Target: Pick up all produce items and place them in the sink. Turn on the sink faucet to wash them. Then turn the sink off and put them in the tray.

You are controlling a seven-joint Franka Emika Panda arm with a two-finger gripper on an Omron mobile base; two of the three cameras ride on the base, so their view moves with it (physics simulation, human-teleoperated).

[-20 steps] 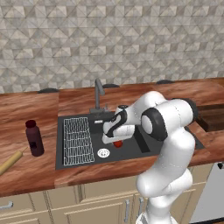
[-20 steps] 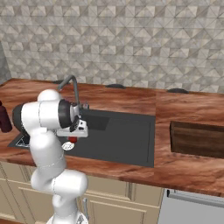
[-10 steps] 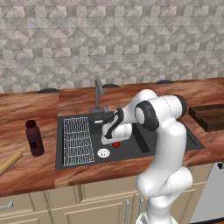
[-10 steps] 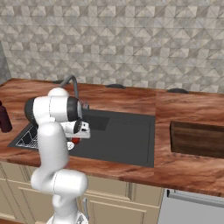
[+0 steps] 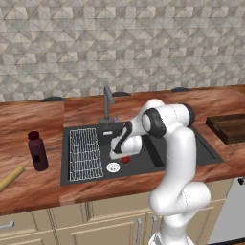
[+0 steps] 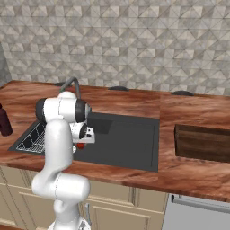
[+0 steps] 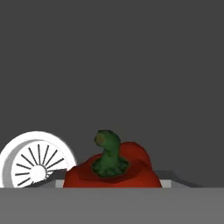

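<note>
The red fruit (image 7: 111, 168) (green-stemmed) was between the gripper's fingers, still above the sink (image 5: 191, 152) floor; whether the gripper (image 5: 123, 155) was clamped on it couldn't be told; washing and traying remained.

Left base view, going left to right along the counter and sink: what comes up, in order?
Rolling pin → dark bottle → white wire rack → drain → red fruit → wooden tray.

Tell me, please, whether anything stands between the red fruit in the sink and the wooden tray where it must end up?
Nothing visible stands on that path. The red fruit is between the gripper's fingers, still above the sink floor beside the drain. The tray sits on the counter past the sink's far rim, which must be cleared.
</note>
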